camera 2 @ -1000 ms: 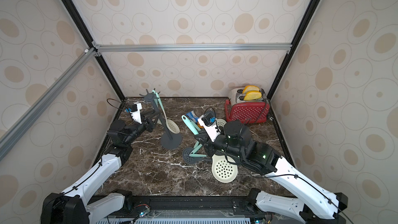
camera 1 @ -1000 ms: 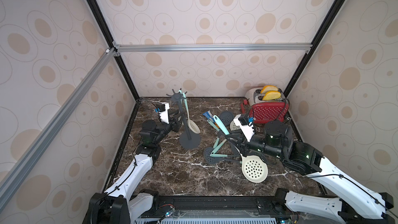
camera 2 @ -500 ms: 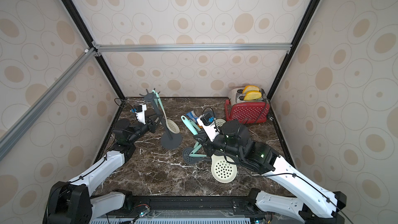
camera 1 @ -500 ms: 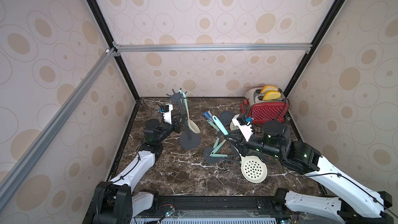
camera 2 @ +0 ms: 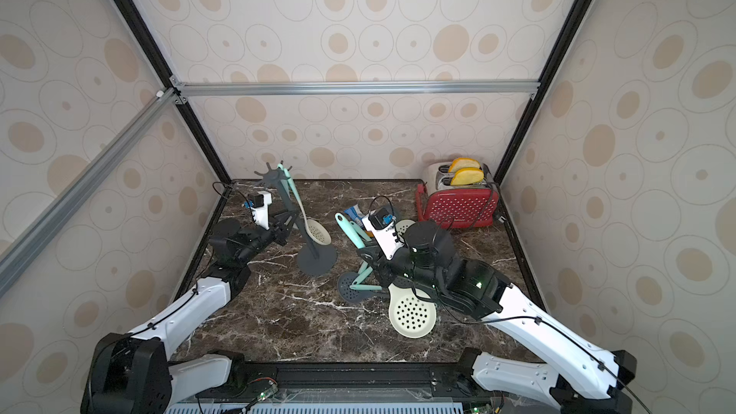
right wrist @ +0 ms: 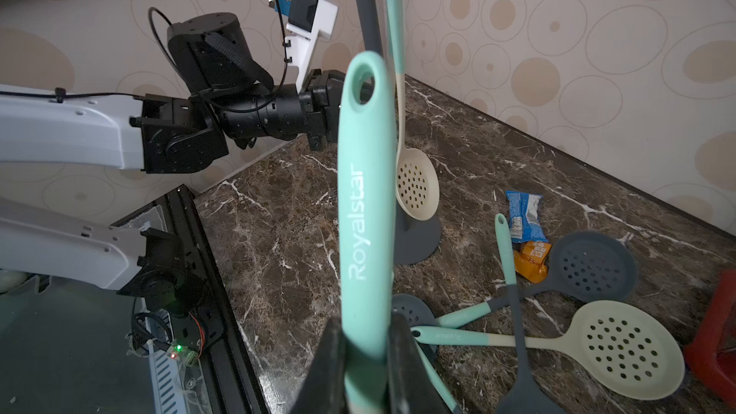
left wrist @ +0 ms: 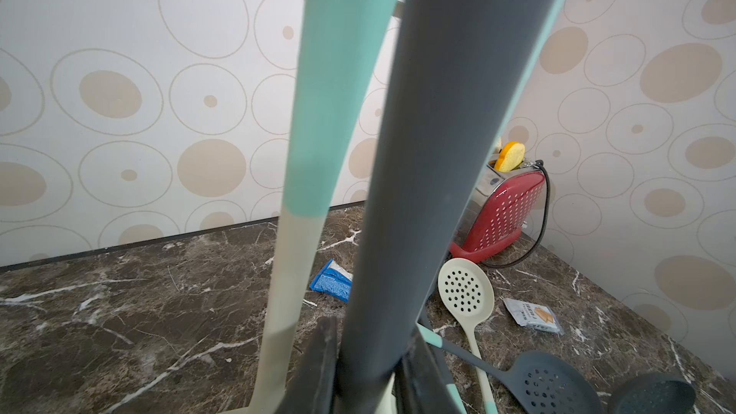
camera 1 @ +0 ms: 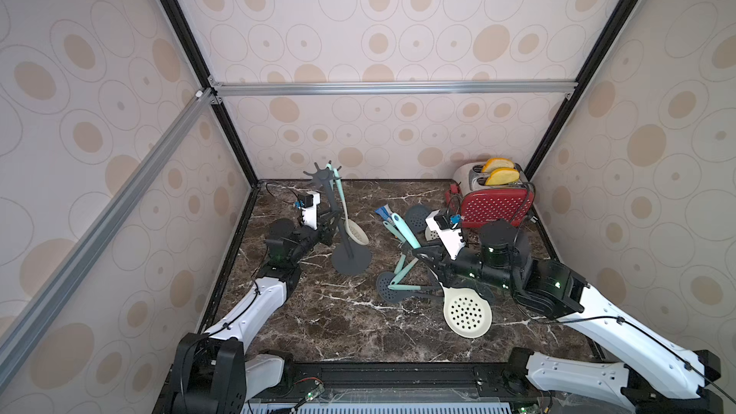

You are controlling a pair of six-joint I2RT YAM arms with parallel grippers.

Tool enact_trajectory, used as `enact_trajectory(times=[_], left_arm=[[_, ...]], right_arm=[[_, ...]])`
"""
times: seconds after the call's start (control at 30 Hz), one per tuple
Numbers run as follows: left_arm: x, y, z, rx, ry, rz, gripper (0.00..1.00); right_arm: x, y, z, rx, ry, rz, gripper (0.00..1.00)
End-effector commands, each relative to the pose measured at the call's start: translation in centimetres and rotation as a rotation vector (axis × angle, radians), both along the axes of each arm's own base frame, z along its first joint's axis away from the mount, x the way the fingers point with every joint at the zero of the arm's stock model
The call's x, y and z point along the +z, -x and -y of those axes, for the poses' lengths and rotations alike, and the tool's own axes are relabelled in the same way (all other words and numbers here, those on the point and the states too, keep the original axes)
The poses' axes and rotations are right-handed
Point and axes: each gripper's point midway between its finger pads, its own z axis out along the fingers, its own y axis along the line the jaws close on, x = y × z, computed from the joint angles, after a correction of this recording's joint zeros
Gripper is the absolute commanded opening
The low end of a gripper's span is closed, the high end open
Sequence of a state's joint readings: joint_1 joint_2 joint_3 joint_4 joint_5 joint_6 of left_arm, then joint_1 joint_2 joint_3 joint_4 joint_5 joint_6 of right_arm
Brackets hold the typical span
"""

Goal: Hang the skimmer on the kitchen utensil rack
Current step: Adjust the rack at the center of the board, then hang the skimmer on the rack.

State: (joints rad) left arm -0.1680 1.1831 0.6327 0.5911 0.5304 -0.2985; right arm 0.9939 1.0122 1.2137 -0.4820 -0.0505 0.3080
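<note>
site: mock kitchen staged in a robot test cell | evidence: marble-look worktop [camera 1: 318,324] is boxed in by wallpapered panels [camera 1: 378,33] on aluminium framing [camera 1: 390,87] | props: red toaster [camera 1: 494,203] and kitchen utensil rack [camera 1: 350,260] are set out

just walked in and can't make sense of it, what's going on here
The left gripper is closed around the pole of the kitchen utensil rack. The right gripper holds a teal-handled skimmer off the table, holed end toward the rack, not yet hooked. Another skimmer already hangs there; more skimmers lie loose on the table.
</note>
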Motion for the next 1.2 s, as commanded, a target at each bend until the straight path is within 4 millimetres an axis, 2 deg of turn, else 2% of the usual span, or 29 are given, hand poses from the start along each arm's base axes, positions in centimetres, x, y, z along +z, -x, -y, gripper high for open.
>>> enact_trajectory(times=[0.0, 0.3, 0.4, 0.57, 0.7, 0.93, 1.17], left_arm=[[1.2, 1.3, 1.0, -0.032, 0.045, -0.024, 0.08], [0.3, 2.4, 1.2, -0.011, -0.010, -0.034, 0.05], [0.2, 2.5, 1.2, -0.014, -0.022, -0.029, 0.04], [0.1, 2.5, 1.3, -0.019, -0.045, -0.031, 0.04], [0.0, 2.6, 1.4, -0.027, -0.047, -0.033, 0.04], [0.0, 2.5, 1.4, -0.027, -0.051, -0.035, 0.04], [-0.1, 2.5, 1.5, -0.032, -0.053, -0.037, 0.04]], right_arm=[[0.3, -0.8, -1.0, 0.026, -0.064, -0.036, 0.00], [2.6, -2.8, -7.1, 0.194, -0.104, -0.011, 0.00], [3.5, -3.7, -8.3, 0.221, -0.117, -0.004, 0.00], [4.9, -4.8, -9.0, 0.260, -0.171, -0.033, 0.00], [5.3, -4.6, -9.8, 0.312, -0.167, -0.051, 0.00], [5.0, -4.9, -11.1, 0.355, -0.145, -0.092, 0.00], [3.7, -5.6, -11.6, 0.332, -0.113, -0.131, 0.00]])
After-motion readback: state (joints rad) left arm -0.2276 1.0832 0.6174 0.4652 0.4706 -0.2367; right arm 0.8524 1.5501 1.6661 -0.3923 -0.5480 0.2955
